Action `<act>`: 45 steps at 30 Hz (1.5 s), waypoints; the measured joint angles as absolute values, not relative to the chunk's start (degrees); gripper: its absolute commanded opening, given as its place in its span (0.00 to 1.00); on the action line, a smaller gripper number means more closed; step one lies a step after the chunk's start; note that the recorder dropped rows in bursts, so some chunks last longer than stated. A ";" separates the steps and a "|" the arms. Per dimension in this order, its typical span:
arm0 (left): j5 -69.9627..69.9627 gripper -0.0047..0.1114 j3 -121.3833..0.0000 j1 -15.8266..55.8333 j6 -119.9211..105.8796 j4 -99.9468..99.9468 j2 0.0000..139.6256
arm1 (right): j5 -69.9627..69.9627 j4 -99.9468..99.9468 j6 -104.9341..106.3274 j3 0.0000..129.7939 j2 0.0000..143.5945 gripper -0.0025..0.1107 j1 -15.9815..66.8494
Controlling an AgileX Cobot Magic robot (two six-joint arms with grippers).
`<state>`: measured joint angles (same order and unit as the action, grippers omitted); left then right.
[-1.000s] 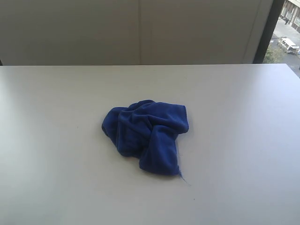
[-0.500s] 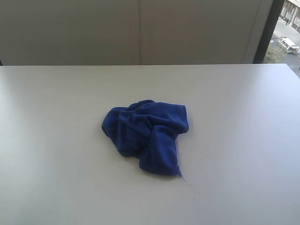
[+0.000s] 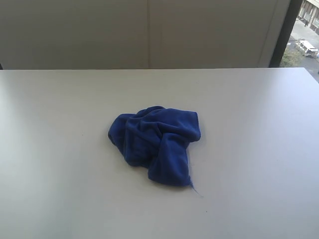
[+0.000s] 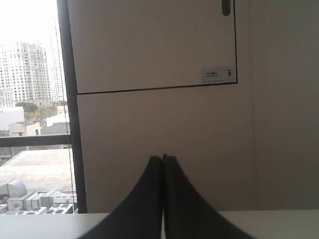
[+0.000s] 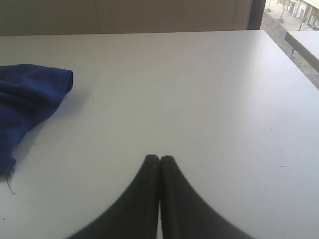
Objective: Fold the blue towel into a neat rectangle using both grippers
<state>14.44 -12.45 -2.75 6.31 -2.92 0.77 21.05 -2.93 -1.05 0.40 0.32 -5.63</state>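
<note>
The left gripper (image 4: 162, 158) has its two black fingers pressed flat together with no gap and nothing between them. Its wrist camera looks level across a strip of the table (image 4: 279, 224) at a pale wall panel (image 4: 149, 124) and a window (image 4: 30, 99). No cloth shows in that view, and this arm is moving upwards.

The blue towel (image 3: 157, 144) lies crumpled in a loose heap about midway between the table's left and right edges and well clear of the far edge. The near edge is out of frame. It is bunched, with rolled folds on the far side and one lobe hanging towards the near edge, where a loose thread (image 3: 197, 190) trails onto the white top.

The right gripper (image 5: 159, 159) is likewise closed on nothing, finger against finger. It sits low over bare table, with the towel well off to one side in its view.

Across the last second nothing has changed in the exterior view: the heap keeps the same outline and no arm has entered. This suggests folding has not begun. The cloth must first be spread flat, which likely means finding two corners of the hem in the bundle. The thread marks one probable corner.
</note>
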 measured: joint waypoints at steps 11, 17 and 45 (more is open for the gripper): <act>-39.96 0.04 -37.69 -1.84 -10.98 7.76 30.83 | 21.05 -2.93 -1.05 0.40 0.32 0.02 -5.63; -59.21 0.04 -48.31 3.69 -35.14 29.66 56.65 | 21.05 -2.93 -1.05 0.40 0.32 0.02 -5.63; -18.72 0.55 -67.99 47.72 -65.85 38.10 104.92 | 21.05 -2.93 -1.05 0.40 0.32 0.02 -5.63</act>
